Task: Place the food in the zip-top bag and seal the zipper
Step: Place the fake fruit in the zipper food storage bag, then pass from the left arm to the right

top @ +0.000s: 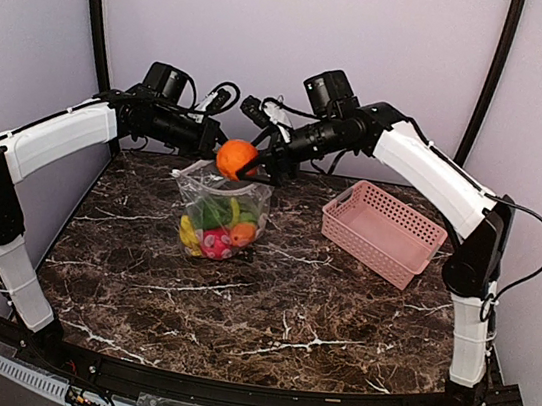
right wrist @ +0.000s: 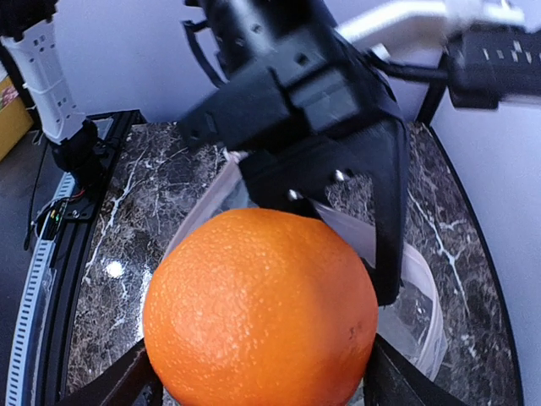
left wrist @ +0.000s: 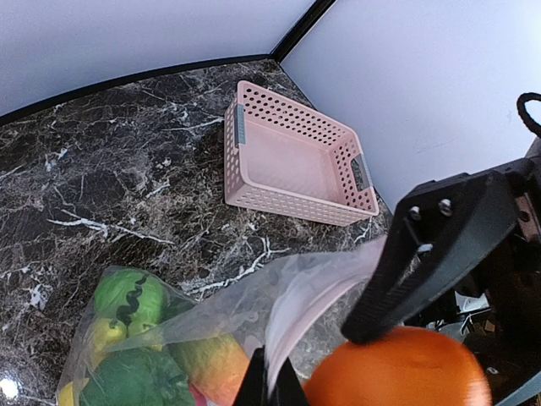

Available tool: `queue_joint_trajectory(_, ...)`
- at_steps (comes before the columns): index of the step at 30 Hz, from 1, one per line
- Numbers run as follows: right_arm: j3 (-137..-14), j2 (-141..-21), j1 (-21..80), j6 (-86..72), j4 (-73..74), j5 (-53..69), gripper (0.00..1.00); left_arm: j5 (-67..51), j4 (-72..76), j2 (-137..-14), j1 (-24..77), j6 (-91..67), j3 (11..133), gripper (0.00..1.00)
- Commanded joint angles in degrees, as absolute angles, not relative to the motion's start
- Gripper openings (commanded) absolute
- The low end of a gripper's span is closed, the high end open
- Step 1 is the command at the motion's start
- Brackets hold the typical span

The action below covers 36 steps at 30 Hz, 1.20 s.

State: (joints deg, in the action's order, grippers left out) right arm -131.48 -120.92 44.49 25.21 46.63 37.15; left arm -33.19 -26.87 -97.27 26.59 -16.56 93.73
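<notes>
At the rear centre of the surface (top: 287,306), the bag (top: 201,185) is held upright, its lower end resting on the dark marble top. The left claw (left wrist: 270,387) is fully closed, and the top edge of the bag is pinched between its fingers. The zipper (left wrist: 308,296) is seen as a pale strip curving up and away from that pinch point. In the right wrist view the rim of the bag is seen looped open behind the fruit, so the zipper is not pressed together there.

The orange (top: 236,158) is carried clear of the surface, directly above the mouth of the bag and just beside the left claw. It is gripped by the right claw (top: 252,163), whose fingers are spread wide around it, one on each side. One black finger (left wrist: 423,271) is seen lying against the top of the orange in the left wrist view.

The rest of the food (top: 217,231) is contained in the lower half of the bag: green, yellow, pink-red and orange-coloured pieces are packed together.

A pink slotted basket (top: 361,248) is set on the right of the surface, well apart from the bag.
</notes>
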Motion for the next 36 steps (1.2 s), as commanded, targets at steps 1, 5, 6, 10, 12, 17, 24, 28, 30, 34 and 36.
queue_joint_trajectory(1, -132.76, -121.15, 44.32, 25.75, 45.5, 32.86, 0.82, -33.27, -28.29, -95.06, 26.89, -16.14, 94.78, 0.01)
queue_joint_trajectory(5, -131.71, -118.82, 44.28, 26.09, 45.48, 32.41, 0.87, -33.23, -28.32, -95.09, 26.89, -15.88, 94.55, 0.01)
queue_joint_trajectory(6, -131.34, -118.3, 44.31, 26.22, 45.44, 31.93, 0.88, -33.23, -28.31, -95.16, 26.89, -15.83, 94.56, 0.01)
queue_joint_trajectory(10, -129.23, -116.06, 44.06, 27.39, 45.67, 28.85, 0.88, -33.3, -28.16, -95.34, 26.85, -15.69, 94.78, 0.01)
queue_joint_trajectory(12, -127.41, -114.76, 43.49, 28.46, 45.67, 27.84, 0.87, -33.43, -28.17, -95.37, 26.89, -15.61, 94.95, 0.01)
queue_joint_trajectory(17, -123.19, -111.38, 41.76, 31.65, 47.41, 29.42, 0.82, -33.67, -28.55, -95.35, 26.89, -14.81, 94.94, 0.01)
queue_joint_trajectory(24, -121.35, -109.83, 42.05, 34.99, 48.45, 25.17, 0.75, -37.76, -27.18, -95.3, 27.6, -14.19, 94.6, 0.01)
queue_joint_trajectory(28, -123.14, -111.61, 40.05, 35.44, 49.87, 24.22, 0.73, -38.17, -27.7, -95.02, 28.02, -12.92, 95.14, 0.01)
queue_joint_trajectory(30, -125.68, -113.52, 38.52, 35.46, 52.46, 26.1, 0.72, -38.08, -28.43, -95.09, 28.04, -12.25, 95.44, 0.01)
queue_joint_trajectory(34, -127.39, -115.64, 37.16, 38.15, 57.19, 30.2, 0.7, -38.06, -29.63, -95.31, 28.04, -11.3, 95.76, 0.01)
queue_joint_trajectory(36, -125.96, -115.1, 37.17, 40.14, 58.11, 31.86, 0.7, -37.81, -29.88, -95.35, 28.04, -11.11, 95.92, 0.01)
